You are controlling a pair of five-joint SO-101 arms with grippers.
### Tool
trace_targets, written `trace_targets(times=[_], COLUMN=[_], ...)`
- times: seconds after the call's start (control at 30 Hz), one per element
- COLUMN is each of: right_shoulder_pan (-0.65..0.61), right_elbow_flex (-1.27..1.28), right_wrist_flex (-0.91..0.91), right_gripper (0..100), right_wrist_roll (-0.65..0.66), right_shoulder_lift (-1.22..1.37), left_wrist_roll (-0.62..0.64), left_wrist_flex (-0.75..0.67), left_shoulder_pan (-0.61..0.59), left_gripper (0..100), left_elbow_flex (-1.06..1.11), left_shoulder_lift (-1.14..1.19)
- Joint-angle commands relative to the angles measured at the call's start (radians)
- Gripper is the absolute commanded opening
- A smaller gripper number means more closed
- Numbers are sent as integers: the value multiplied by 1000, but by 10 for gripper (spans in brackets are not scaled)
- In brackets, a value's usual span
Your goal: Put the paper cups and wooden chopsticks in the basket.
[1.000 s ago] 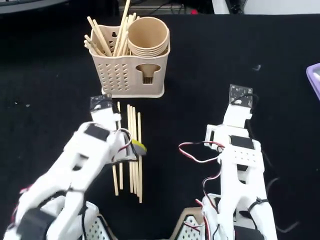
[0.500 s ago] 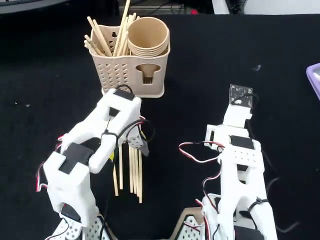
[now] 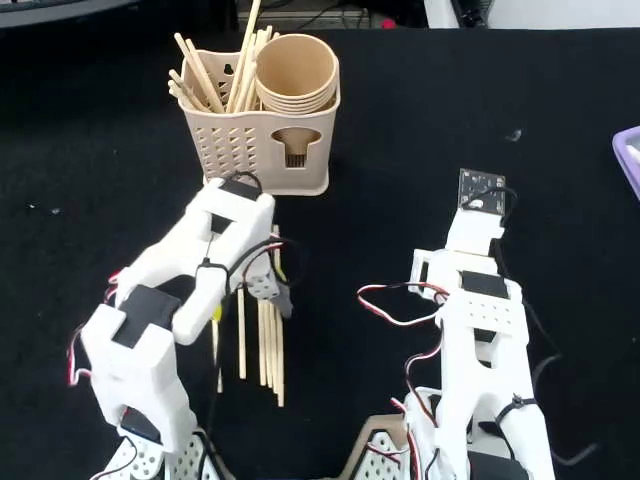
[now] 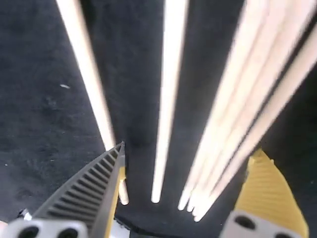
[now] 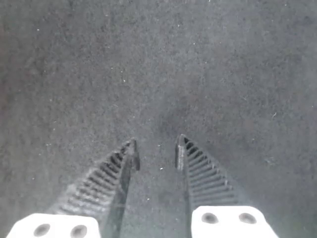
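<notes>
Left hand [image 4: 189, 148] is spread wide, one grey finger and one yellow finger down on either side of the loose wooden chopsticks [image 4: 166, 99]. It's gripping nothing; the sticks simply run through the gap between the fingers. They lie flat on the black surface [image 3: 400, 150], side by side, pointing from the near edge toward the far edge, on the left arm's half. A couple of them sit a little apart from the tight bundle. From above, the hand is tucked under its own arm, over the far part of the sticks, whose ends poke out toward the near edge.

Beyond them, toward the far edge, stands the basket [image 3: 255, 150], upright. A nested stack of paper cups [image 3: 295, 70] sits in one side and standing chopsticks [image 3: 215, 75] lean in the other.

Right hand [image 5: 156, 144] is barely parted, empty, over bare surface, well apart from the sticks and the basket.
</notes>
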Motion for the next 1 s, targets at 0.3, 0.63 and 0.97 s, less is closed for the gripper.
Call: trace_targets(times=[0.3, 0.63, 0.97], right_shoulder_pan=[17, 17, 17], right_elbow_flex=[-2, -2, -2], right_wrist_flex=[-14, -14, -14], right_gripper=[128, 128, 128], right_wrist_roll=[0, 0, 0], right_shoulder_lift=[-24, -24, -24], left_wrist_roll=[-160, -482, -812], left_wrist_flex=[-127, -129, -150], left_shoulder_pan=[-27, -88, -143], left_gripper=[98, 29, 30], left_elbow_flex=[159, 225, 421], left_shoulder_lift=[-71, -336, -583])
